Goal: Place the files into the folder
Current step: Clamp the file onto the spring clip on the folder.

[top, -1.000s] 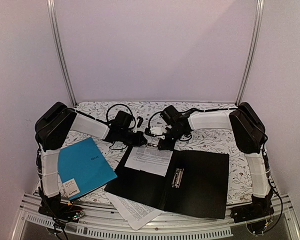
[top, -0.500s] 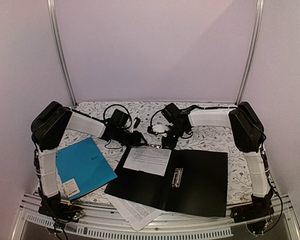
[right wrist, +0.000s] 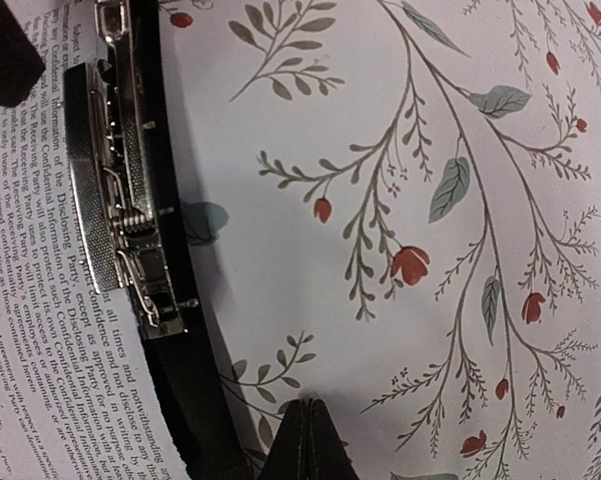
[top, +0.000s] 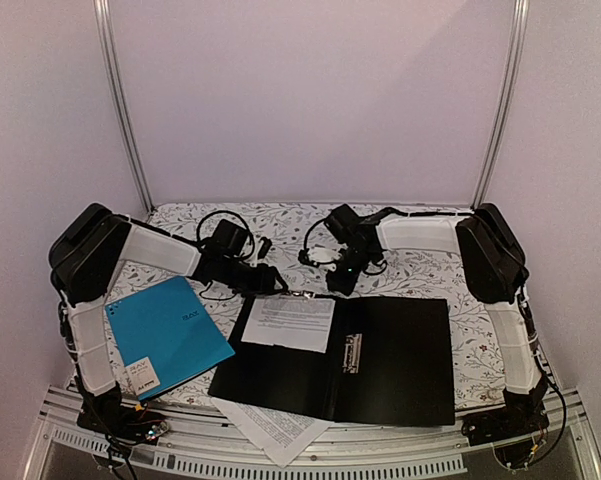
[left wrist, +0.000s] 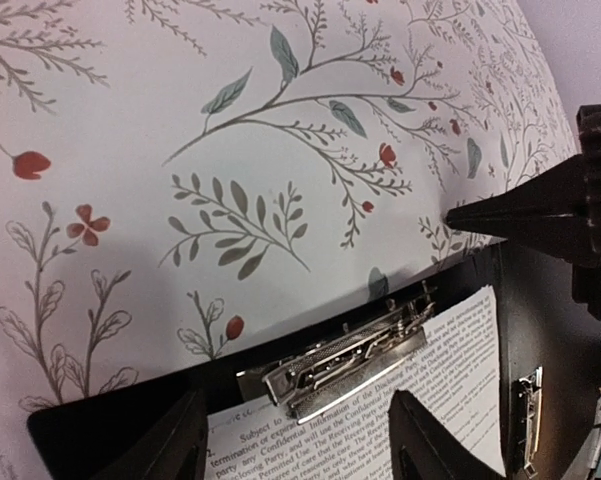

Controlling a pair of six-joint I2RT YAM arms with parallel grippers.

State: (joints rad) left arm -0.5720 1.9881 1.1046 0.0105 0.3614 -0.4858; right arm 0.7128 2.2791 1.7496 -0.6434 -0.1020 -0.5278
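Paper is lying in the folder [top: 400, 350], which we are finding spread open at the near middle of the counter [top: 430, 275], long axis running left to right. One of the files [top: 285, 322] is sitting on its left half, top edge pointing away under the silver clip [left wrist: 345, 360]. The left end effector [left wrist: 295, 425] is gaping apart; the right end effector [right wrist: 305, 440] is pinching together.

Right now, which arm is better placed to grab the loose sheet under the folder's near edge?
Probably left: the loose sheet lies left of centre, the left gripper is open, the right gripper shut.
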